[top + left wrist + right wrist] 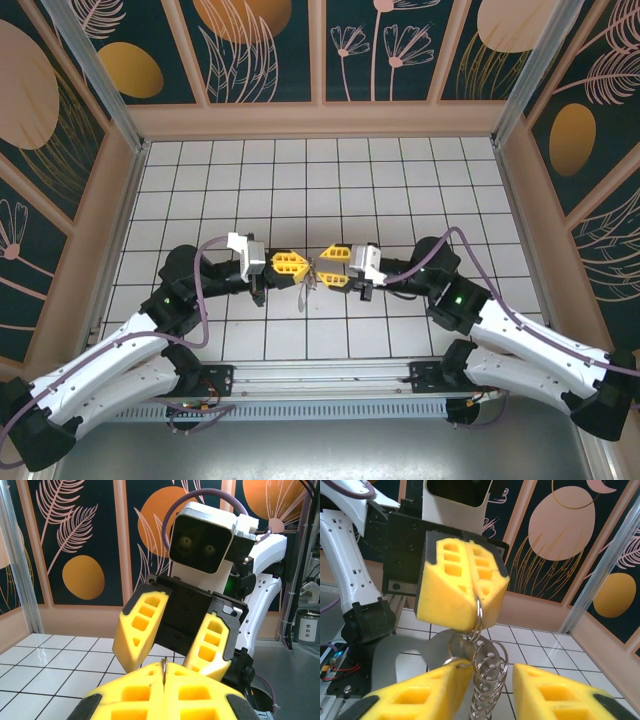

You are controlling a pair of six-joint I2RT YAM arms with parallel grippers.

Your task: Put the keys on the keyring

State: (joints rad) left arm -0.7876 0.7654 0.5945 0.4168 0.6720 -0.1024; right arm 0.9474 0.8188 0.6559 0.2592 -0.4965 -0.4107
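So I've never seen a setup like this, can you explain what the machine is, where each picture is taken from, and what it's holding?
These are two robot arms bolted side by side at the near edge of a white tiled table with patterned walls around it. One picture comes from a fixed camera above and behind the arms. The other two come from cameras on the wrists, each looking past its own yellow fingers at the other arm.

The left gripper is shut on a thin metal ring, part of the keyring, which shows clearly in the right wrist view. Below it hang more wire rings and a flat metal piece, probably a key. The right gripper is open, its fingers on either side of that hanging bunch. Both grippers meet above the middle of the table.
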